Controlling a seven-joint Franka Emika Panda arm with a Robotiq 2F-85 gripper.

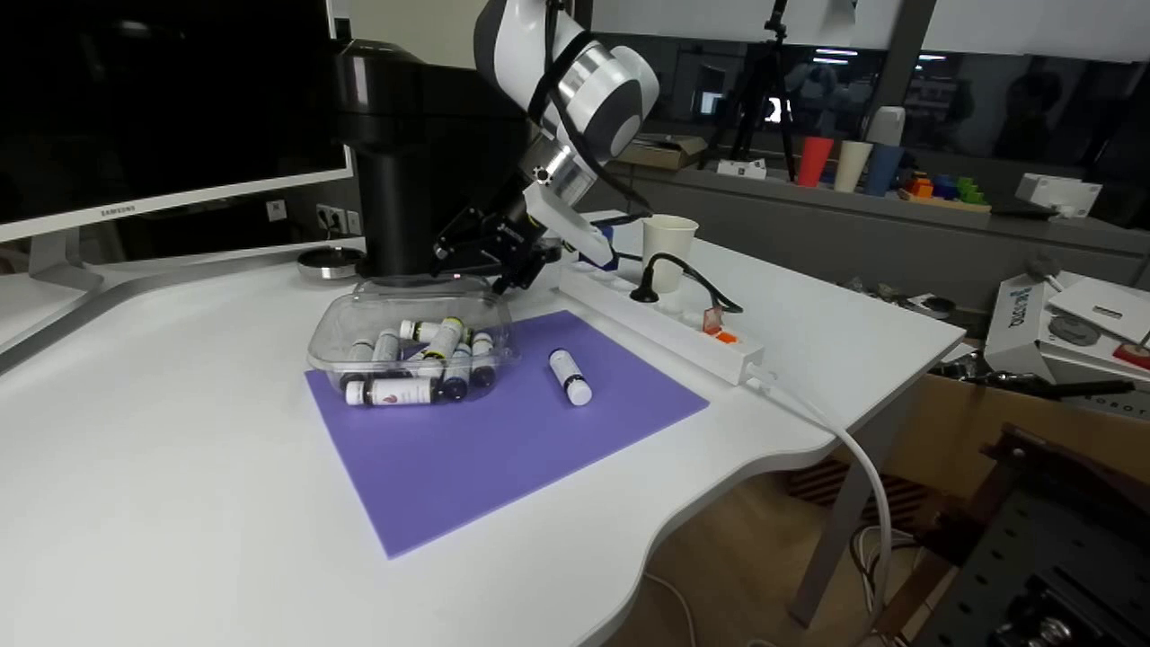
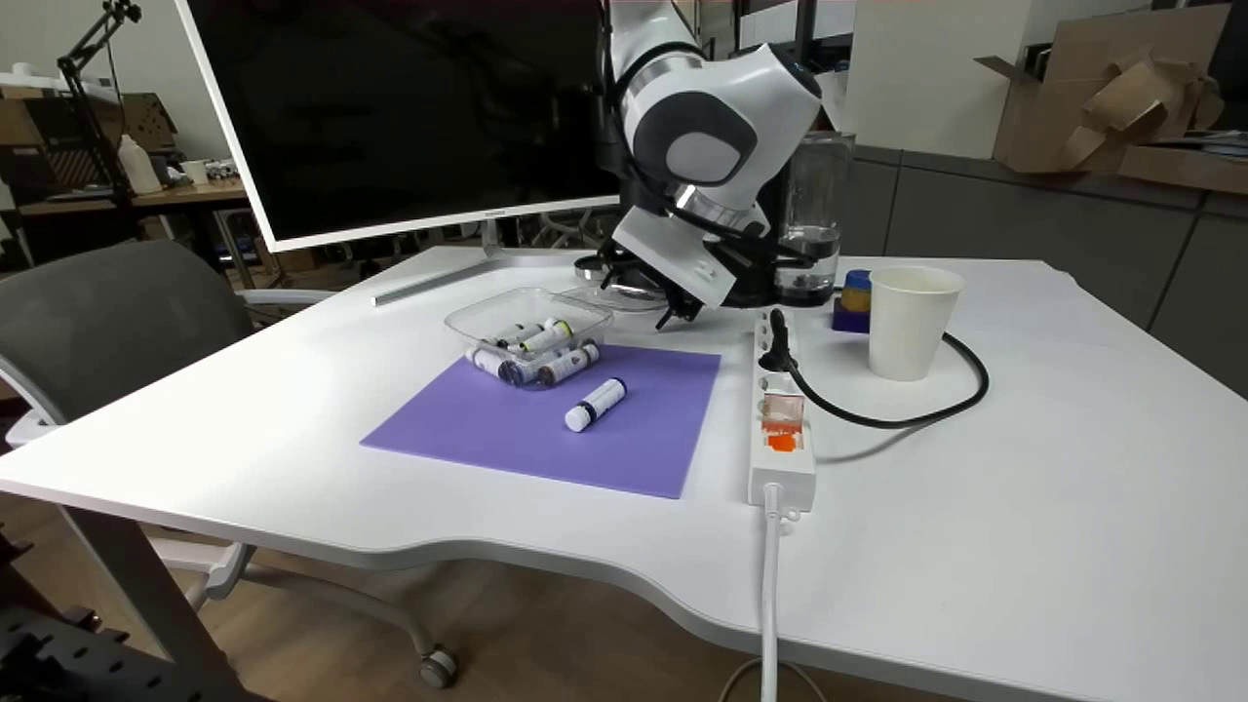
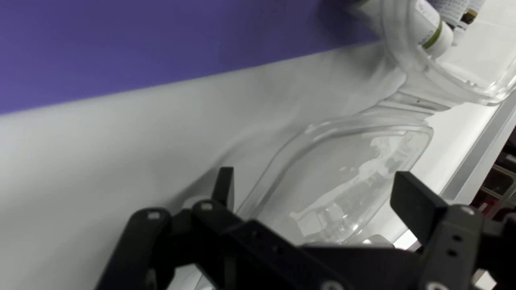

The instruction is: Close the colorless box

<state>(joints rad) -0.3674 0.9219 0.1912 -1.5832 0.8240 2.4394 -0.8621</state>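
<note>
The colorless box (image 1: 334, 328) is a clear plastic case holding several white-capped bottles. It stands at the back edge of the purple mat and also shows in an exterior view (image 2: 487, 310). Its clear lid (image 3: 322, 173) is folded back away from the mat, joined by a hinge strip (image 3: 415, 100). The box body's rim (image 3: 397, 34) is at the wrist view's top right. My gripper (image 3: 317, 187) is open and empty; its fingers appear on either side of the lid in the wrist view. The gripper is low over the lid in both exterior views (image 1: 474, 270) (image 2: 636, 302); contact cannot be told.
A loose white bottle (image 1: 570, 377) lies on the purple mat (image 1: 503, 458). A white power strip (image 1: 656, 328) with a black cable and a paper cup (image 2: 912, 327) stand beside it. A black appliance (image 1: 395, 198), a metal dish (image 1: 330, 261) and a monitor (image 2: 419, 107) are behind.
</note>
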